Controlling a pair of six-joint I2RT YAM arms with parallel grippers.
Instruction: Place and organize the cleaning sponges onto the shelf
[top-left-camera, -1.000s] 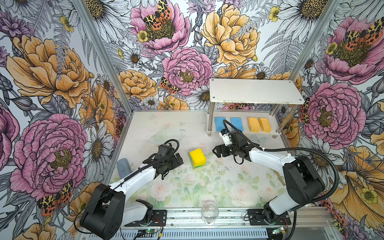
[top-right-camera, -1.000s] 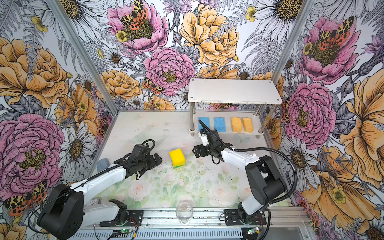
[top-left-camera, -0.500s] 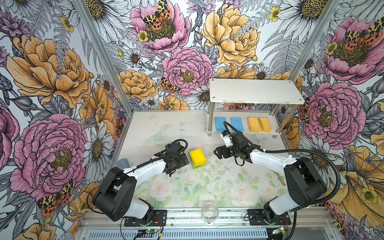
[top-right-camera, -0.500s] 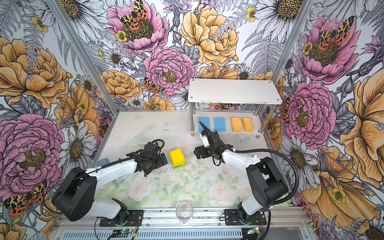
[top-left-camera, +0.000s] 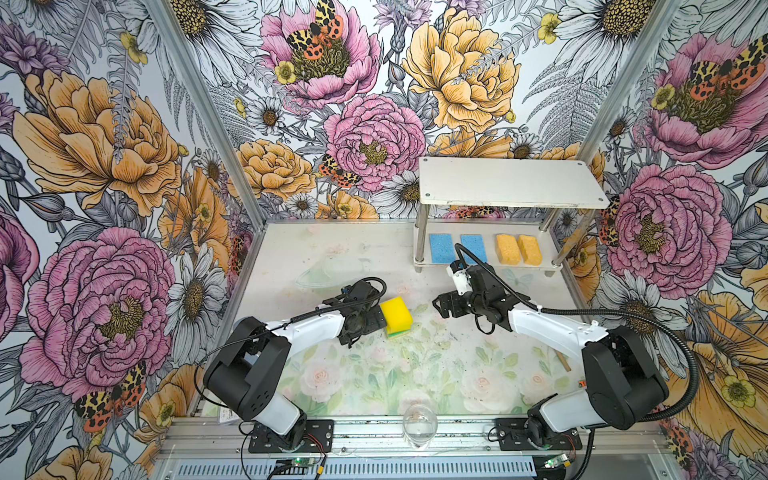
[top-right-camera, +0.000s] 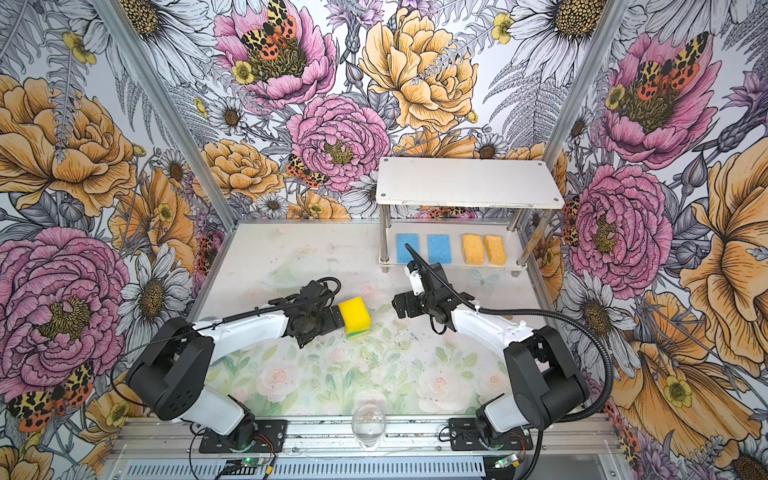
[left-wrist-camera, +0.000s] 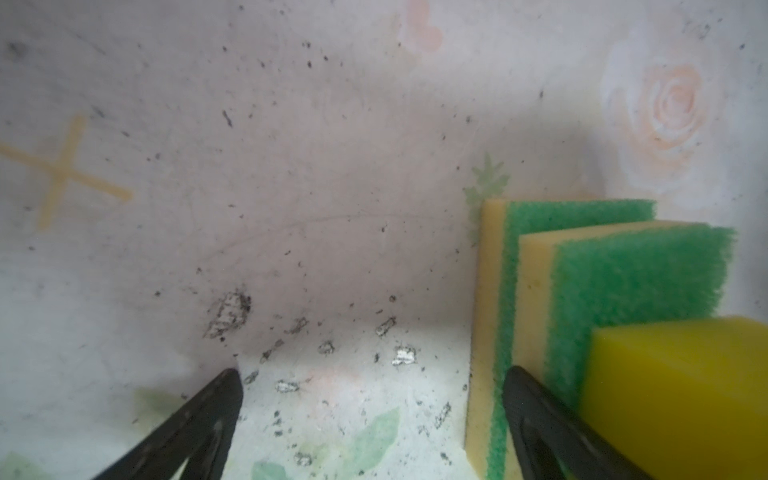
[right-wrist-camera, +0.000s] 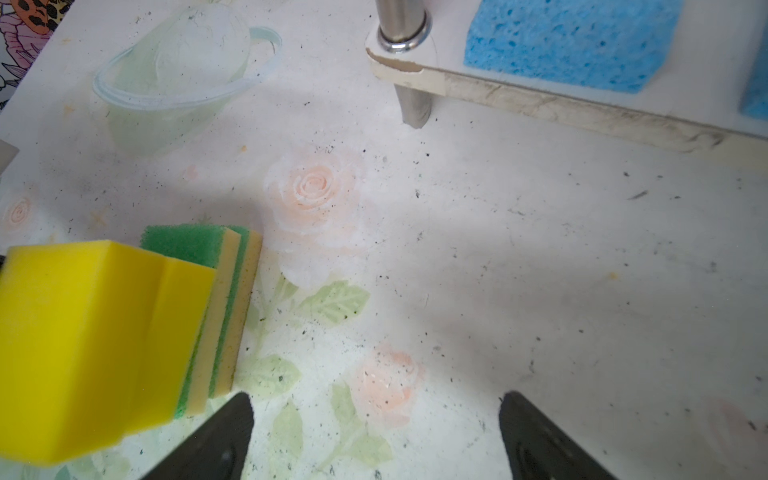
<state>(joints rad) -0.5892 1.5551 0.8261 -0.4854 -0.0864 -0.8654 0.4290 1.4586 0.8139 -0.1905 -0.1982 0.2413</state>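
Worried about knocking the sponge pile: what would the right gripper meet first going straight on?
Probably bare table: in the right wrist view the open right gripper aims past the sponge pile, which sits off to one side. Farther ahead stands the shelf's front post. Depth is unclear.

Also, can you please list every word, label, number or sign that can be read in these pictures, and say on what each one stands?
No text can be read anywhere.
A yellowish cross on the table: a plain mark, no letters.
A small orange tag by the right arm: too small to read.
The blue sponges, orange-yellow sponges, yellow sponge and shelf: no print shows.
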